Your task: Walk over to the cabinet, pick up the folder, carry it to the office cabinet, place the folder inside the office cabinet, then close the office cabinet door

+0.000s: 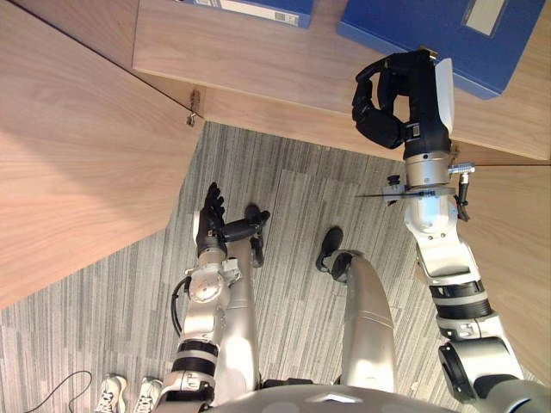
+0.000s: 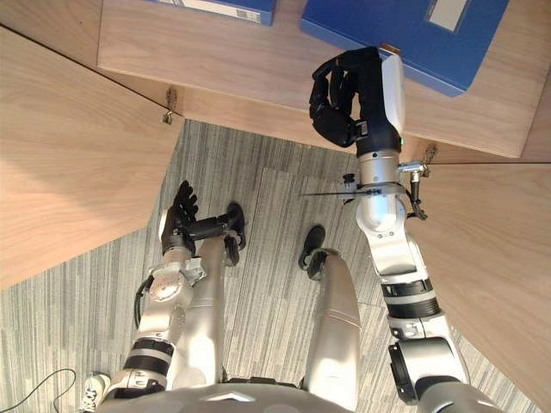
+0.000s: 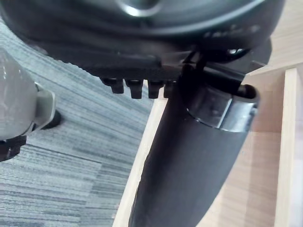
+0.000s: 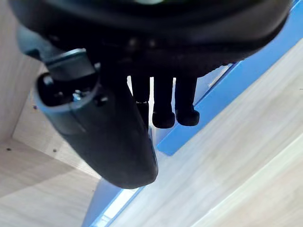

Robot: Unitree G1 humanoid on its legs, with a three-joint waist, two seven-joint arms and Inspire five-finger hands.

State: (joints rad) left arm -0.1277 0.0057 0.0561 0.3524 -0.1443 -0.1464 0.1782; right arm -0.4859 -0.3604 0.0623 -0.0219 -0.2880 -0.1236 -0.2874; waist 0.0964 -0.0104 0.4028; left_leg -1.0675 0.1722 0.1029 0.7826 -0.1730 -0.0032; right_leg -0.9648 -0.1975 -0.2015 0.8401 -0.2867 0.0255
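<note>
Looking down through the left eye view, I see my right hand (image 1: 403,95) over the front edge of the cabinet shelf (image 1: 258,60), with its fingers curled toward the palm around nothing. The blue folder (image 1: 516,52) lies flat on the shelf just beyond the hand, and I cannot tell whether they touch. A second blue folder (image 1: 288,13) lies well off to that hand's left. The left door (image 1: 77,155) and the right door (image 1: 516,258) both stand swung open. In the right eye view my left hand (image 2: 181,215) hangs low over the grey carpet (image 2: 267,189), fingers straight, empty, well apart from the shelf. The left wrist view shows those straight fingers (image 3: 135,87) with carpet beyond them and a pale wooden panel (image 3: 255,179) just beside the thumb. In the right wrist view my fingertips (image 4: 163,116) hang above the shelf board, and the folder's blue edge shows just beyond them. I judge the folder is already placed inside and the hand is free, so pushing the folder into place on the shelf is the step at hand. The next move calls for pushing the folder to the right with the right hand, then laying a flat hand on a door's outer face. If this is the pickup cabinet instead, the fingers must uncurl and close on the folder's near edge.
</note>
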